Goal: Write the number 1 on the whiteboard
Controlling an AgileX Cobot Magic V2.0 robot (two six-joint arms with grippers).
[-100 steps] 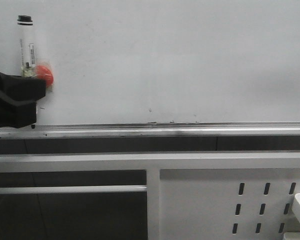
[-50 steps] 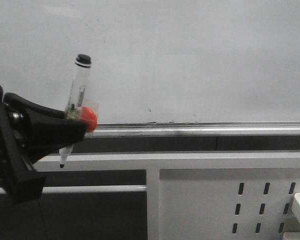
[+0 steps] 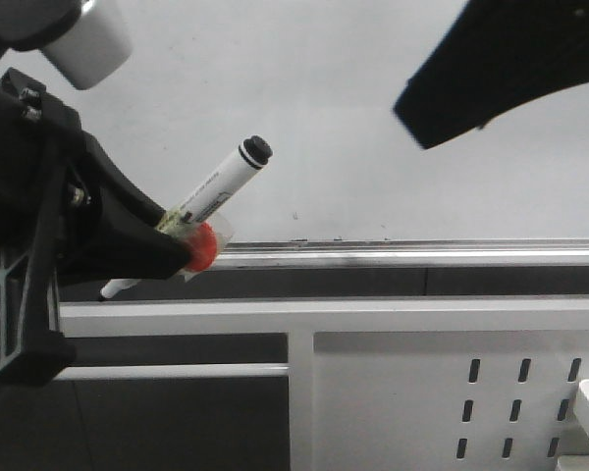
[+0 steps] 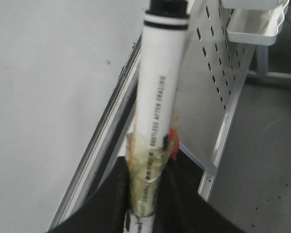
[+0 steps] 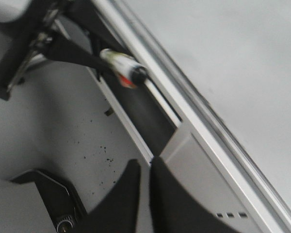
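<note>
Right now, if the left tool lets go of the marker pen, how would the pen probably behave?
The marker pen looks like a stiff, smooth round tube, so it would likely drop and roll. The tape and red piece at the left tool may slow rolling. It seems light.

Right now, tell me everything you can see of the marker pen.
The marker pen has a white barrel with small black print, a black band and a black end. Yellowish tape and a red-orange piece wrap it where the left gripper clamps it. It tilts, black end up and to the right; its other end pokes out below the gripper, in front of the whiteboard's tray rail. It looks clear of the whiteboard.
</note>
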